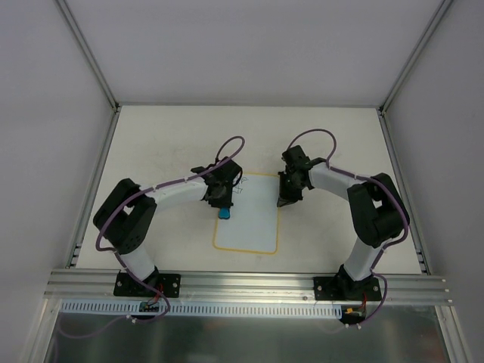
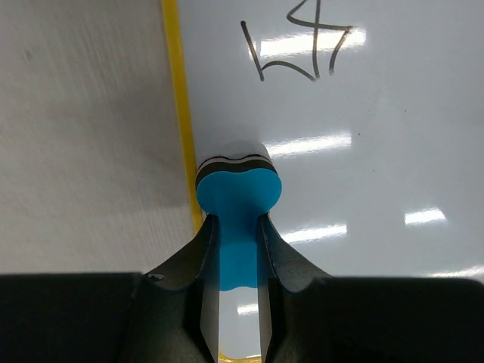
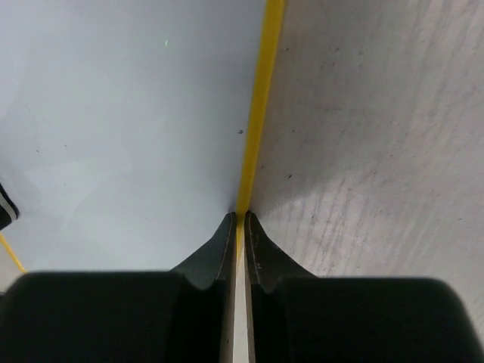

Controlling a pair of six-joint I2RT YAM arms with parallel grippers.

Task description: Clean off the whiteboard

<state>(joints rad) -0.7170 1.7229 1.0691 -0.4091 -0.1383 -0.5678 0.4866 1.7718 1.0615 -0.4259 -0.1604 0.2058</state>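
Note:
The whiteboard (image 1: pixel 253 223) lies flat in the middle of the table, white with a thin yellow border. Dark scribbles (image 2: pixel 299 49) remain near its far left corner. My left gripper (image 1: pixel 223 203) is shut on a small blue eraser (image 2: pixel 238 193), whose dark felt end rests on the board (image 2: pixel 363 151) just inside its left border. In the top view the eraser (image 1: pixel 224 213) shows below the fingers. My right gripper (image 3: pixel 240 217) is shut, its tips down on the board's right yellow border (image 3: pixel 261 98), one finger over the white face (image 3: pixel 113 113) and one over the table.
The off-white tabletop (image 1: pixel 166 144) surrounds the board on all sides. White enclosure walls with metal posts (image 1: pixel 91 53) stand at the left, back and right. An aluminium rail (image 1: pixel 249 283) carrying both arm bases runs along the near edge.

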